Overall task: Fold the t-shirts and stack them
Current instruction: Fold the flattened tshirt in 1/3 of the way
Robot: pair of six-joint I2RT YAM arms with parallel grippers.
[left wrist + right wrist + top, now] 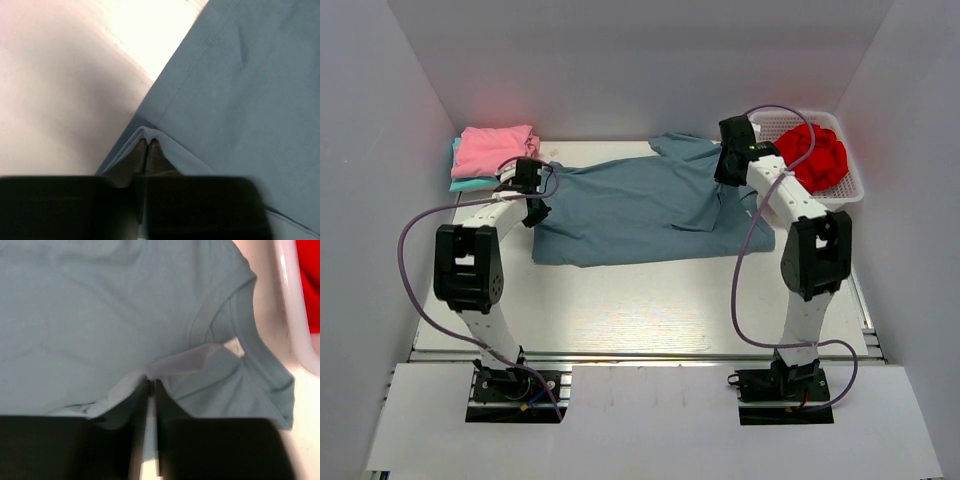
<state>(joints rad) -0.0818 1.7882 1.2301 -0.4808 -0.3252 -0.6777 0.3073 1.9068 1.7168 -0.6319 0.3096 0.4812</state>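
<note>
Pink t-shirt (496, 146) lies folded on a teal t-shirt (468, 184) at the table's (640, 300) far left corner; just beside them the left arm, elbow raised, reaches forward, and the left gripper (148, 143) is pinched tight on a fold of the blue-grey t-shirt's (630, 210) left edge; that shirt lies spread across the middle; the right arm reaches to its collar end, the right gripper (151, 384) clamped on cloth there; a small white neck tag (234, 346) is unreadable; a red t-shirt (815, 155) sits in the white basket (850, 190).
</note>
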